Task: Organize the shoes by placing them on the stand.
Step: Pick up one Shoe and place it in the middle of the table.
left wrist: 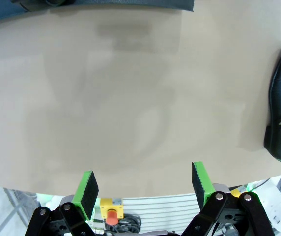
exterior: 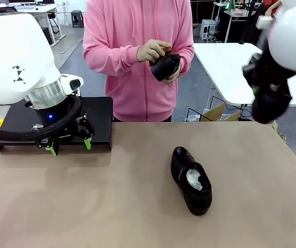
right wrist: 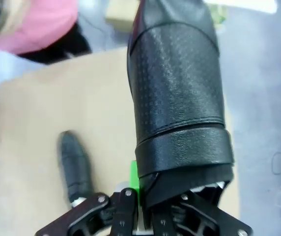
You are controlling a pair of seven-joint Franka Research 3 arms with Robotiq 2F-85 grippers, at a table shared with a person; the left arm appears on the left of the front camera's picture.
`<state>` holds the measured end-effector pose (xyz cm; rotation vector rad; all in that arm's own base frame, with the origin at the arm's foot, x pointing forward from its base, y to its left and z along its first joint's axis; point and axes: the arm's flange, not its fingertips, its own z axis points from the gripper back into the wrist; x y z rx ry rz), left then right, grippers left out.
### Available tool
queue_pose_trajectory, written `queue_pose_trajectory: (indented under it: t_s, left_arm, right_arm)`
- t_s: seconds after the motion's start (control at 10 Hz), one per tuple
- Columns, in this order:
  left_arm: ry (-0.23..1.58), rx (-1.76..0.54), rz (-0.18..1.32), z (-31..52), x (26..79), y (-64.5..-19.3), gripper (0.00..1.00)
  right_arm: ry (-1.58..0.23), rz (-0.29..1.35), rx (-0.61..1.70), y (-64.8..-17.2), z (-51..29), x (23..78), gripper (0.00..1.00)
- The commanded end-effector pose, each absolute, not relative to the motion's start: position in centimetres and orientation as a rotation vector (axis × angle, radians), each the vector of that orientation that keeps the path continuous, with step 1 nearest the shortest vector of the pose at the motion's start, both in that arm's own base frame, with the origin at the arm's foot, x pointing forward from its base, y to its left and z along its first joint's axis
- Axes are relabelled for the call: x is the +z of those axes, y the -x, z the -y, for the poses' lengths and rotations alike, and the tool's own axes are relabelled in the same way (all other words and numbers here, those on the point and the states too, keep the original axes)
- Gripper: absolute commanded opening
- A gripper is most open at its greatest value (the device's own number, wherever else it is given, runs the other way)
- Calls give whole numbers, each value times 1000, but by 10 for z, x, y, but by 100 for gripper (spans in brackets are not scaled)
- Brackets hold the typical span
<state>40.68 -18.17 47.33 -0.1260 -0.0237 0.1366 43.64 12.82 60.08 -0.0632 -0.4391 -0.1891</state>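
— Right claw (right wrist: 143,184)?
— Clamped on a black dress shoe (right wrist: 180,98), lifted high at the right.
— Left claw (left wrist: 144,187)?
— Spread wide, empty, low before the stand (exterior: 99,116). Second shoe (exterior: 191,180) lies on the tabletop (exterior: 86,206); the person (exterior: 137,31) holds a third shoe (exterior: 164,67).

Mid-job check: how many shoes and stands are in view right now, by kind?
Shoes: 3 (table shoe, hand-held shoe, gripped shoe)
Stand: 1
Total: 4
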Motion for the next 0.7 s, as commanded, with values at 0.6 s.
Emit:
queue_pose_trajectory:
  t_s: [0.6]
  left_arm:
    - [129,150,23,181,475,-407,99]
  right_arm:
    - [-156,185,-55,-352,-346,538,0]
